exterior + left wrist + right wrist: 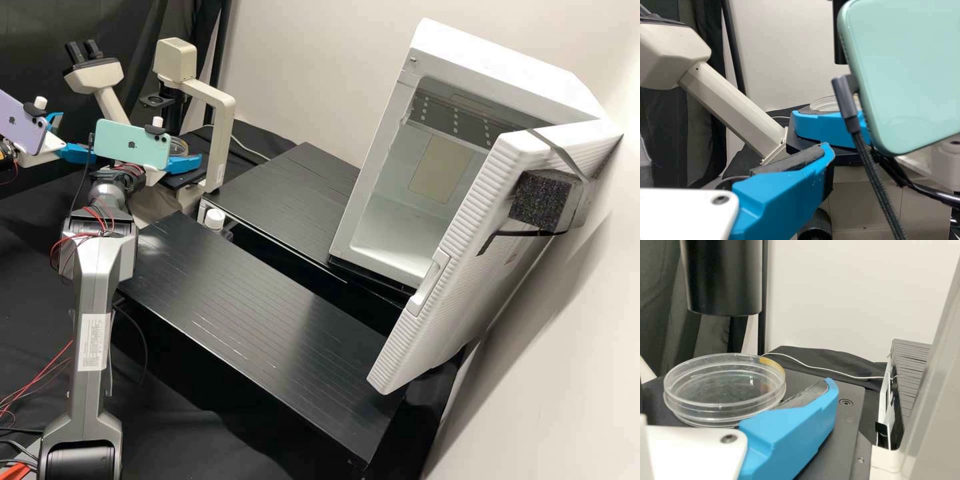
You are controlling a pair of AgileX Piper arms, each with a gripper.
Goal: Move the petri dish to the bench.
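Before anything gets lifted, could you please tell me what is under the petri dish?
Below the petri dish is a dark stage, dimly visible through the clear plastic; a blue finger hides part of the underside, so anything there cannot be seen.

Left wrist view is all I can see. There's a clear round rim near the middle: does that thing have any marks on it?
Observer: Yes, the petri dish has a yellowish patch at its rim, seen in the right wrist view.
Visitor: Is there a flat black surface nearby to put it on?
Observer: The high view shows a long black platform with thin lines across its top.
Visitor: Any cupboard around, and is it shut?
Observer: There's a white cabinet, and its door stands open.
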